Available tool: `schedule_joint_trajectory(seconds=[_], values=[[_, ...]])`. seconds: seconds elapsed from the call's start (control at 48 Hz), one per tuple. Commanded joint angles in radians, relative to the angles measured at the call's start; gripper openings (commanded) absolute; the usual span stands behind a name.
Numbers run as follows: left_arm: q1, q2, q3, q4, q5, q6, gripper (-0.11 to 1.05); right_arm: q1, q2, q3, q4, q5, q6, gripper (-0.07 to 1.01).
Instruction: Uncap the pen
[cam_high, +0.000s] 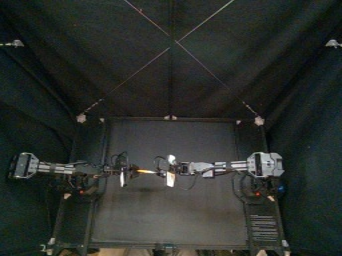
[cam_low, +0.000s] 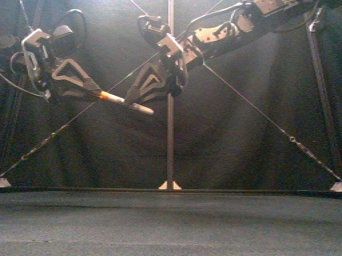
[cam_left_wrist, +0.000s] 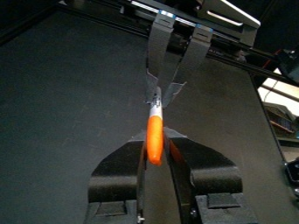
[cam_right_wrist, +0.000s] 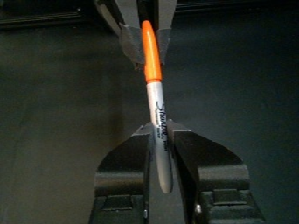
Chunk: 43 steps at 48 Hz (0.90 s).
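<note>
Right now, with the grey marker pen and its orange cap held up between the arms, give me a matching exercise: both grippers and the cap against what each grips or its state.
Column one:
1. left black two-jaw gripper
2. right black two-jaw gripper
3. orange plastic cap of the grey marker pen

Column two:
A. shut on the pen's grey barrel
B. on the pen, not yet pulled off
C. shut on the orange cap

Pairs: 1-C; 2-A; 3-B

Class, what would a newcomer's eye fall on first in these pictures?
A marker pen hangs in the air above the black table, stretched between the two grippers near the middle. The left gripper is shut on its orange cap, the right gripper on its grey barrel. The cap is not yet off.
</note>
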Motion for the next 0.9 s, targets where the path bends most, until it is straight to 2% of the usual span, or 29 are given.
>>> schedule_joint_trajectory(seconds=[0.021,0.208,0.5,0.812,0.896], values=[[0.002,0.000,-0.020,0.002,-0.006,0.0015,0.49,0.000,-0.071,0.012,0.005,-0.008,0.003,0.54],[-0.003,0.000,-0.020,0.003,-0.005,0.0015,0.49,-0.003,-0.123,0.075,0.011,-0.008,0.005,0.54],[-0.005,-0.008,-0.018,0.003,-0.005,0.0015,0.49,-0.005,-0.184,0.166,0.021,-0.041,0.005,0.54],[-0.003,-0.054,-0.005,0.005,-0.005,0.0015,0.49,-0.015,-0.249,0.249,0.029,-0.057,0.005,0.54],[-0.008,-0.066,0.005,0.003,-0.005,0.0015,0.49,-0.015,-0.268,0.265,0.029,-0.064,0.005,0.54]])
